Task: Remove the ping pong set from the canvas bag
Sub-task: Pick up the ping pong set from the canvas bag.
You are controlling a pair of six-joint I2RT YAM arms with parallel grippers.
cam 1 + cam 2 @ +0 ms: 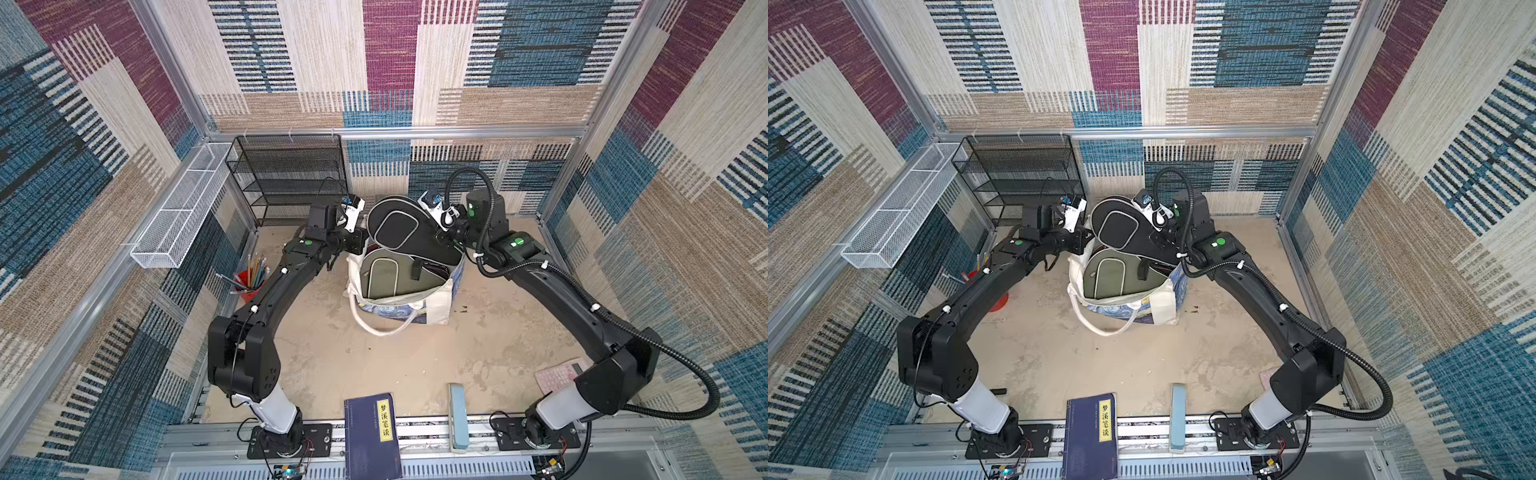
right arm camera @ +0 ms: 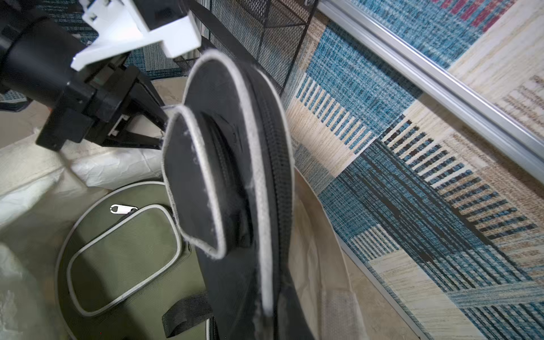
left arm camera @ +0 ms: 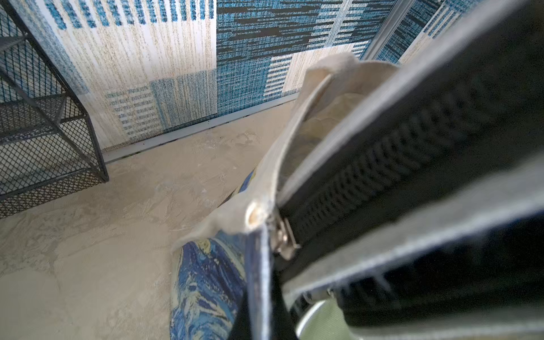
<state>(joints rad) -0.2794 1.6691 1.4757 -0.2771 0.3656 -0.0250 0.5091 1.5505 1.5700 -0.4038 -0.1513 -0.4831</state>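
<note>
Nearest, a dark blue book (image 1: pixel 368 436) carries a yellow label (image 1: pixel 384 419) reading 梦溪笔谈. On the sandy bench (image 1: pixel 374 365) stands the cream canvas tote bag (image 1: pixel 436 307) with a blue swirl print, its rim pinched in the shut left fingers (image 2: pixel 147 100). An olive green paddle-shaped zip case (image 1: pixel 380 276) lies inside. Beyond, the right fingers (image 1: pixel 445 240) clamp a black, pale-piped paddle case (image 1: pixel 395 226) by its narrow end, half out of the bag. It looks light, padded, floppy; the neck seems the firmest hold.
</note>
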